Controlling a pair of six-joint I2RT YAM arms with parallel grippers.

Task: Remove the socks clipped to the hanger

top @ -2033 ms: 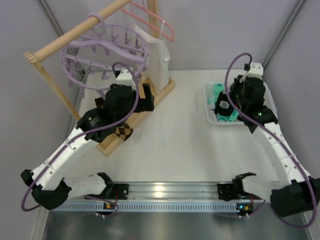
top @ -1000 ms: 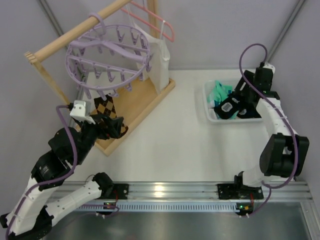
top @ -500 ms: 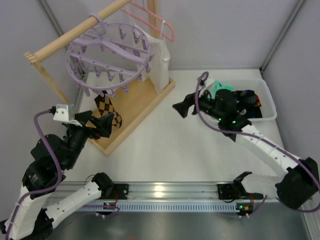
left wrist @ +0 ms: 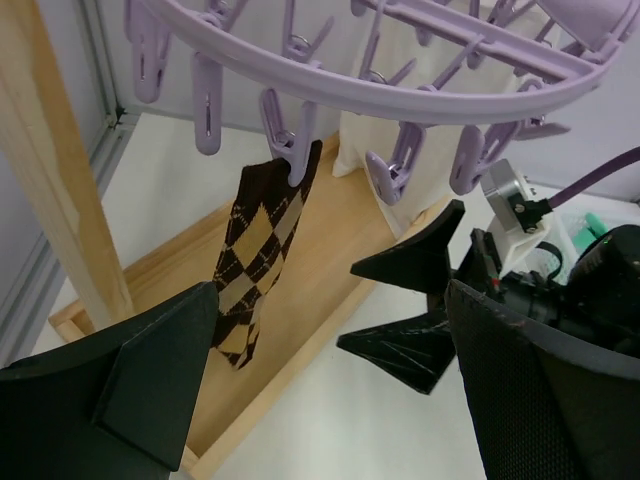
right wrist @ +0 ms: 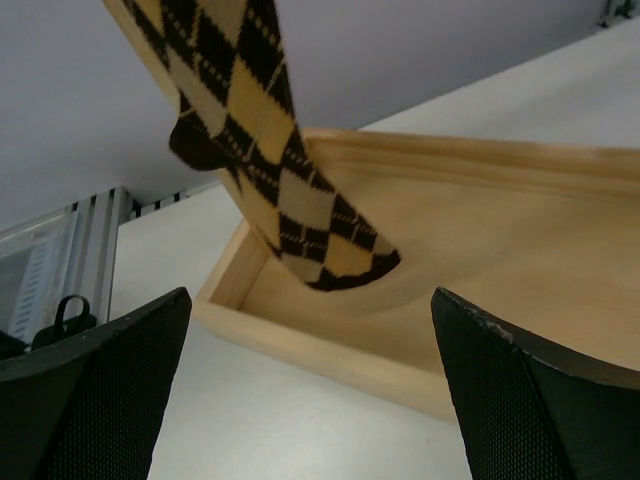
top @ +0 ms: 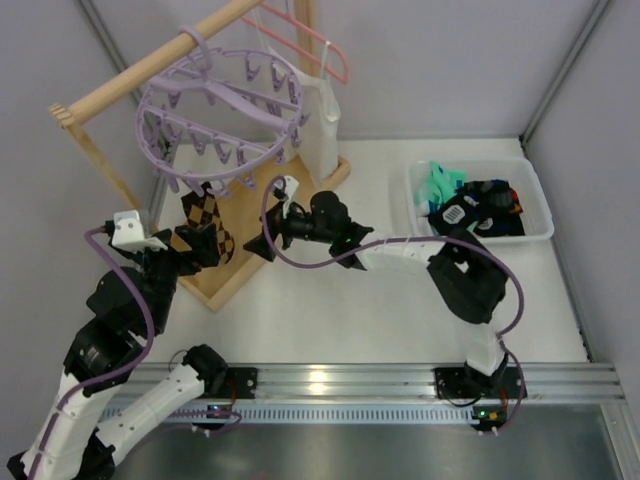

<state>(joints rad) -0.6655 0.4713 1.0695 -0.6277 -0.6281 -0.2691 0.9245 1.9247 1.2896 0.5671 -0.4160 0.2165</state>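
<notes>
a brown checked sock point(left wrist: 262, 250), tan and dark diamonds, hangs toe-down from one clip of the lavender hanger point(left wrist: 330, 75), a ring with many small dangling clips. it hangs ahead of the left tool point(left wrist: 330, 290), slightly to its left, above the wooden frame base point(left wrist: 330, 240). the left tool's fingers are spread wide and hold nothing. the right tool point(left wrist: 410, 305) faces it from the far side of the sock, fingers also wide apart and empty. a white cloth point(left wrist: 430, 110) hangs behind the clips, beyond both tools.

the right wrist view shows the sock's toe just above the gap of the right tool. the top view shows more socks point(top: 437, 185), mint-green and black, in a white bin point(top: 540, 232) on the table point(top: 330, 320), well behind the right tool.
</notes>
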